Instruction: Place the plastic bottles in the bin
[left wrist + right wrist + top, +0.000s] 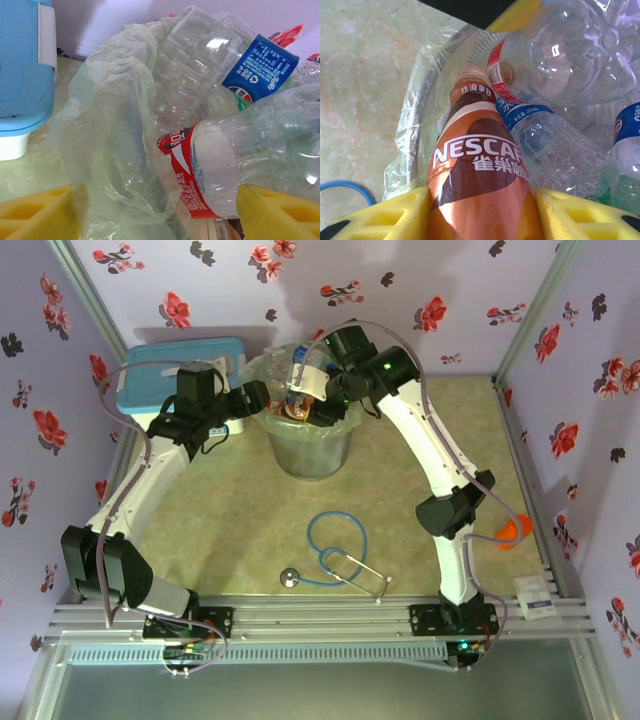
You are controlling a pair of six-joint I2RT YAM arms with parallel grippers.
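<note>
The right gripper [482, 210] clamps the body of a brown Nescafé bottle [475, 150], its neck pointing ahead over the lined bin [422, 102], where clear bottles [555, 145] lie piled. It looks light, thin-walled and slick-sleeved, best held mid-body and gently, since it would likely dent. At the bin's rim the left gripper [157, 210] stands wide, holding nothing I can make out.

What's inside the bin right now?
Inside the bin, a heap of plastic bottles: clear ones with red and blue labels, and a brown Nescafé bottle gripped by the right hand at the top. Anything beneath the heap is covered.
</note>
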